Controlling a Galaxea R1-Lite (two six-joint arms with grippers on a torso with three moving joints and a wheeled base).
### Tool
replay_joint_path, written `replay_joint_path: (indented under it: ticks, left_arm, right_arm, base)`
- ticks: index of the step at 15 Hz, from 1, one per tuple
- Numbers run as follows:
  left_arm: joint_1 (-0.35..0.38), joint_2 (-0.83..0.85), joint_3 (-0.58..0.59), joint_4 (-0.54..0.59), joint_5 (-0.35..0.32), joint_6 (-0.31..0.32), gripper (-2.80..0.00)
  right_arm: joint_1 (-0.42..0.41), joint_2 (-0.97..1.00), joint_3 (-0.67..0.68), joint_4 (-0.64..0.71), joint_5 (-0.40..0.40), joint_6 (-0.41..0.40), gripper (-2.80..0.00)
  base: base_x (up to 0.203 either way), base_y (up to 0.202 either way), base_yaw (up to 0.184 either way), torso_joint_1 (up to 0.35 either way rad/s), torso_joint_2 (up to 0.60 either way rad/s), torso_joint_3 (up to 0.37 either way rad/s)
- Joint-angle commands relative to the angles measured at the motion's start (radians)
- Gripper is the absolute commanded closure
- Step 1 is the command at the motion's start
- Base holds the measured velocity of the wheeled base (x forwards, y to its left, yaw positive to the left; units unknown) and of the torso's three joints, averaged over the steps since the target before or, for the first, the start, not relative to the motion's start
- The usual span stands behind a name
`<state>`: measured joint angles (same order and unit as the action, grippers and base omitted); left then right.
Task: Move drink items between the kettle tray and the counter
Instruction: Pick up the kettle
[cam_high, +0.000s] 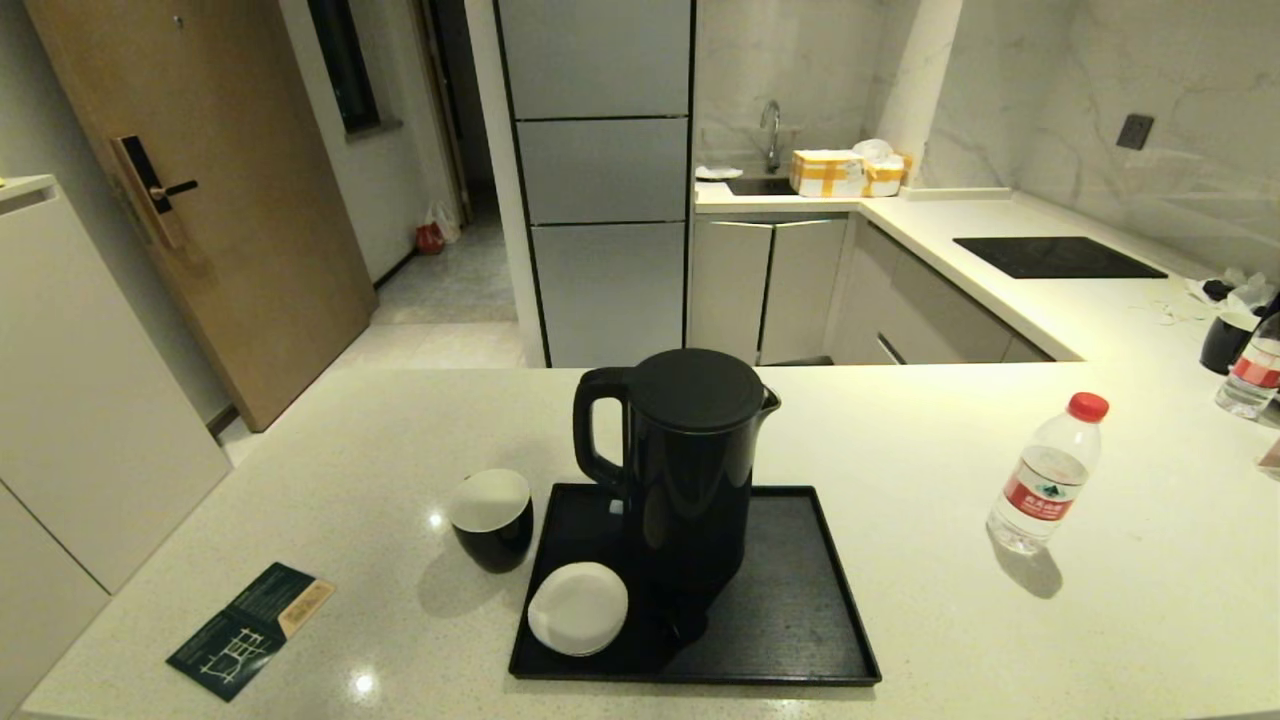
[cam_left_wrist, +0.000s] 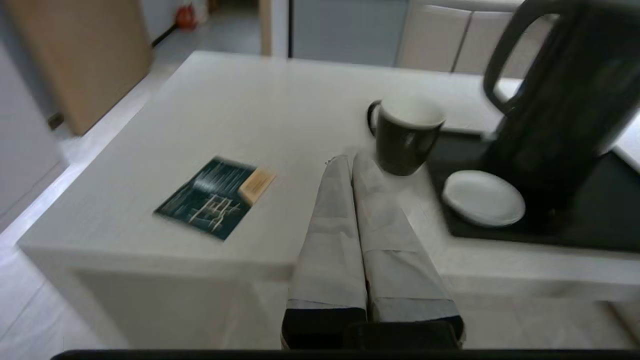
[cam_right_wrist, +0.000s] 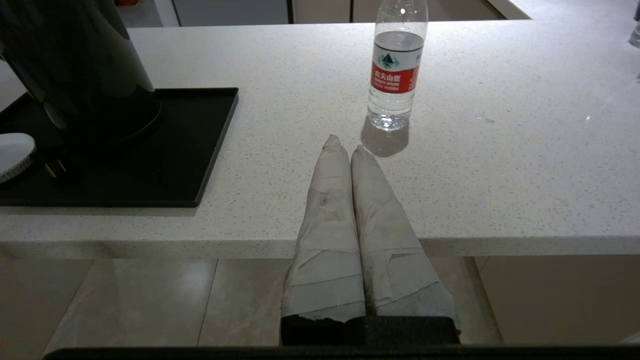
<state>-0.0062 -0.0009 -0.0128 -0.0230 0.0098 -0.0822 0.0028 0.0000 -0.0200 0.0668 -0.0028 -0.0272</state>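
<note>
Only from wrist views, left gripper (cam_left_wrist: 350, 159) and right gripper (cam_right_wrist: 344, 145) appear.

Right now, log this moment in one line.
kettle: on tray | cup: on counter | bottle: on counter | left gripper: shut | right gripper: shut

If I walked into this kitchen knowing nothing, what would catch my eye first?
Most likely the tall black kettle, standing on a flat black tray in the middle of the pale counter. A small white saucer lies on the tray's near left corner, and a black cup stands just off the tray's left edge. Off to the right, a clear bottle with a red cap stands alone.
</note>
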Motion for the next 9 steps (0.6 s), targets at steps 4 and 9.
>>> replay_joint_path:
  ticks: [4, 9]
  left_arm:
    - [0.000, 0.001, 0.011, -0.089, -0.043, 0.099, 0.00]
    - [0.000, 0.002, 0.005, 0.041, -0.035, 0.219, 0.00]
  right_arm:
    - [0.000, 0.002, 0.000, 0.001, 0.000, 0.000, 0.00]
    - [0.000, 0.002, 0.000, 0.001, 0.000, -0.002, 0.00]
  base:
    - [0.000, 0.000, 0.000, 0.000, 0.00, 0.000]
    - [0.000, 0.000, 0.000, 0.000, 0.00, 0.000]
